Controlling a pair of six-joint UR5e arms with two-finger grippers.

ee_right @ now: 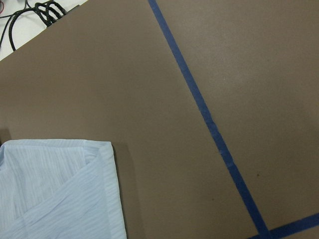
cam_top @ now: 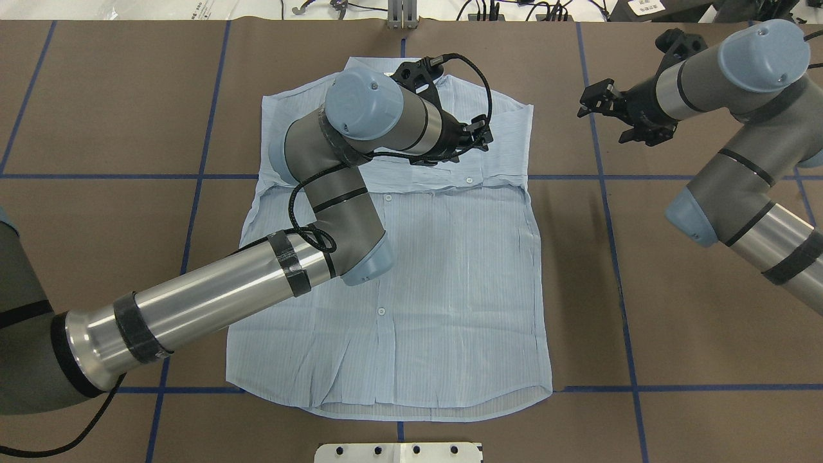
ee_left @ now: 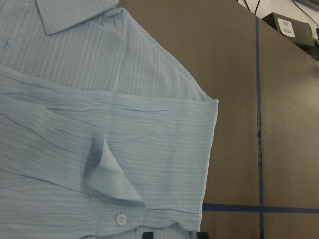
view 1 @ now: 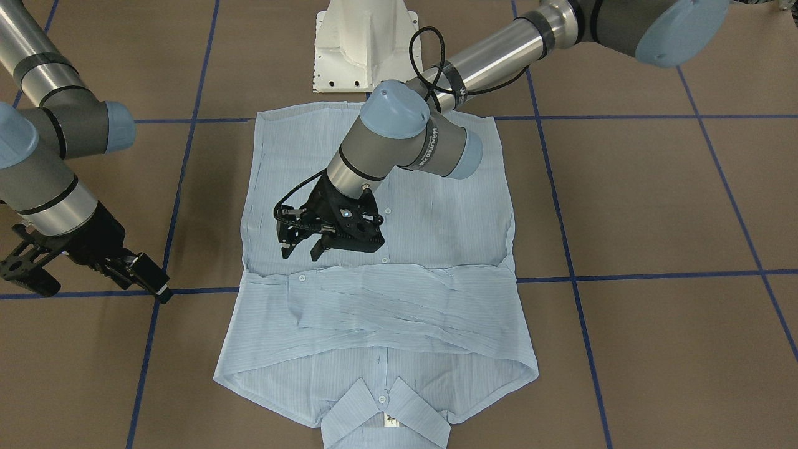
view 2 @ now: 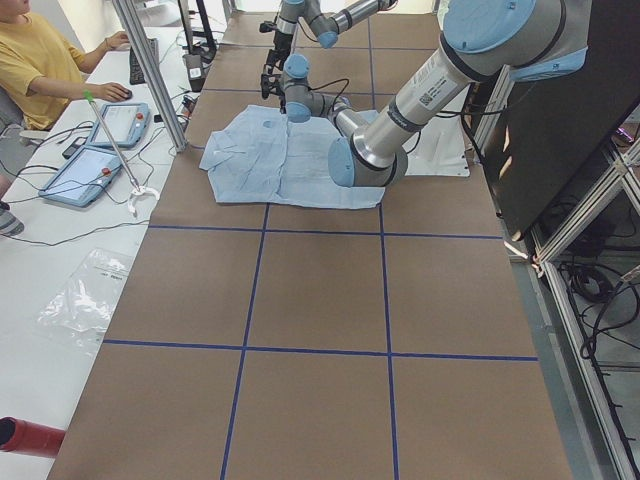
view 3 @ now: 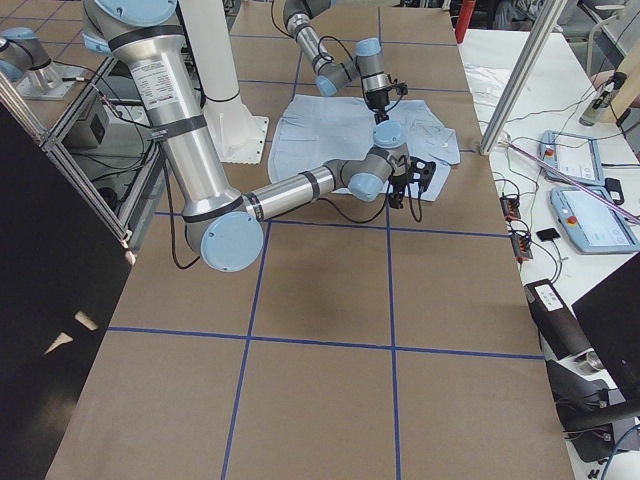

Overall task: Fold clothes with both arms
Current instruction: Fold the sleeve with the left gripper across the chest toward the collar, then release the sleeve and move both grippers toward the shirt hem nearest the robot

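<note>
Light blue shirt [view 1: 436, 218]: flat on brown table [view 1: 654, 206], sleeves folded across.
Left gripper [view 1: 301, 254]: fingers spread, over shirt.
Right gripper [cam_top: 601, 122]: beside shirt, seemingly spread.

No text can be read with certainty in any view. White lettering [view 1: 432, 145] runs along the grey wrist housing of the silver-grey tubular left arm [view 1: 499, 53], too blurred to make out. The small white neck label [view 1: 391, 421] inside the collar of the light blue finely striped shirt [view 1: 436, 218] bears dark marks that stay illegible. A white printed label [view 3: 153, 75] on the silver-grey tubular right arm [view 3: 190, 150] and a similar one [view 2: 432, 85] on the left arm are too small to read. So is a white sticker [ee_left: 286, 24] on a black box [ee_left: 291, 30] beyond the brown bench [ee_left: 239, 74].
</note>
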